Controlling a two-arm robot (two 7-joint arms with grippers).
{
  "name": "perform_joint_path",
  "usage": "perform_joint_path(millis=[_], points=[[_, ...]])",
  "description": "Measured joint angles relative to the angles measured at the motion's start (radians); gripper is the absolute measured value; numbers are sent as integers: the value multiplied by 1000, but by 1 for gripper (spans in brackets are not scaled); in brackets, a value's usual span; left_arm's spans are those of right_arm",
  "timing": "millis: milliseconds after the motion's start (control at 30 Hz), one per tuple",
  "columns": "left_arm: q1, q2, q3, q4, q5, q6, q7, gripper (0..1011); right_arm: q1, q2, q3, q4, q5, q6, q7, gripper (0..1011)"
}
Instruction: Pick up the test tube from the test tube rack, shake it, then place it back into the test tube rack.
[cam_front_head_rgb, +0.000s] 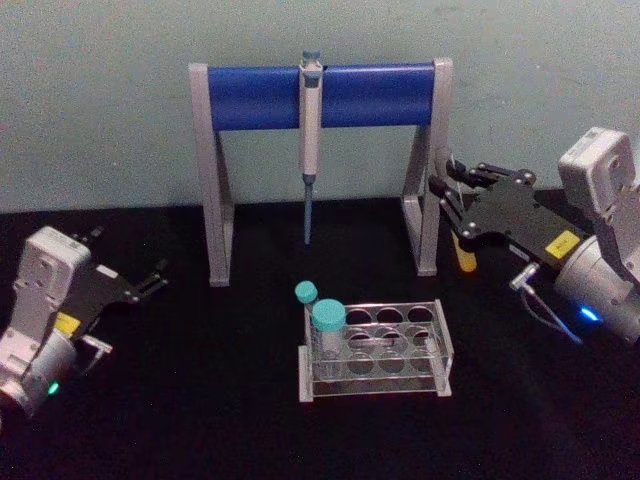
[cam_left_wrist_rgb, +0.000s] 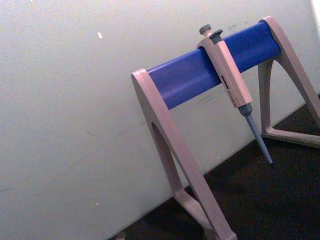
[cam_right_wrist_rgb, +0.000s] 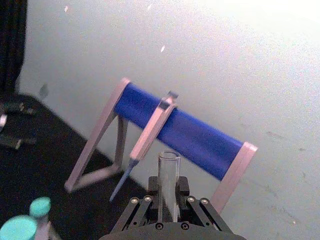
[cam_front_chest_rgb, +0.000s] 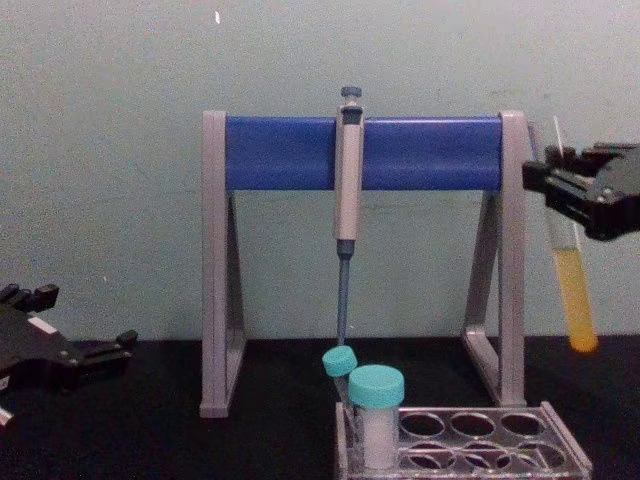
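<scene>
The right gripper hangs above the right side of the table, its fingers closed on the upper part of the test tube. The tube is held clear of the test tube rack, which sits near the middle of the front edge. It hangs nearly upright, open mouth up, with its yellow liquid in the bottom. The step in hand looks to be the shake. With no cap on, short and gentle wrist swings that keep the mouth high are the safe way. The tube is just beside the right leg of the stand at the back edge, so swinging away from that leg would spare the glass. A firm grip matters, since slim glass may slide between the pads. For the return, an empty hole away from the teal-capped tubes suits best. The left gripper is parked at the left edge, its fingers seemingly spread, though the view is poor.
</scene>
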Motion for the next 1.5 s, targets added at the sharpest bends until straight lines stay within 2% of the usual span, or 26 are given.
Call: perform_joint_path(millis=[100,133,200,233,300,367,400,433,500,533,567,633,667,767,800,900,1067,1100,1200,1233,1333,1367,1500], points=[[0,0,0,0,0,0,0,1001,8,-44,12,35,22,-42,-2,223],[0,0,0,0,0,0,0,1001,11,-68,21,58,43,-70,4,223],[0,0,0,0,0,0,0,1001,15,-90,30,79,72,-99,19,223],[0,0,0,0,0,0,0,1001,19,-108,37,98,102,-121,39,223],[0,0,0,0,0,0,0,1001,23,-122,42,114,131,-134,61,223],[0,0,0,0,0,0,0,1001,29,-142,50,134,182,-142,107,223],[0,0,0,0,0,0,0,1001,31,-150,55,144,225,-142,147,223],[0,0,0,0,0,0,0,1001,31,-150,55,144,225,-142,147,223],[0,0,0,0,0,0,0,1001,38,-155,58,160,297,-130,219,223],[0,0,0,0,0,0,0,1001,38,-155,58,160,297,-130,219,223],[0,0,0,0,0,0,0,1001,42,-151,57,164,334,-115,255,223],[0,0,0,0,0,0,0,1001,44,-143,52,165,364,-101,287,223],[0,0,0,0,0,0,0,1001,46,-133,47,165,392,-84,319,223],[0,0,0,0,0,0,0,1001,46,-103,38,156,436,-46,371,223],[0,0,0,0,0,0,0,1001,46,-103,38,156,436,-46,371,223],[0,0,0,0,0,0,0,1001,37,-56,31,126,461,-5,400,223],[0,0,0,0,0,0,0,1001,18,0,34,84,453,15,385,223],[0,0,0,0,0,0,0,1001,11,19,36,69,437,17,366,223],[0,0,0,0,0,0,0,1001,4,41,37,51,404,16,327,223],[0,0,0,0,0,0,0,1001,2,50,35,40,370,13,290,223],[0,0,0,0,0,0,0,1001,3,51,29,33,317,7,233,223],[0,0,0,0,0,0,0,1001,7,43,25,32,283,1,196,223],[0,0,0,0,0,0,0,1001,18,5,20,42,212,-27,129,223]])
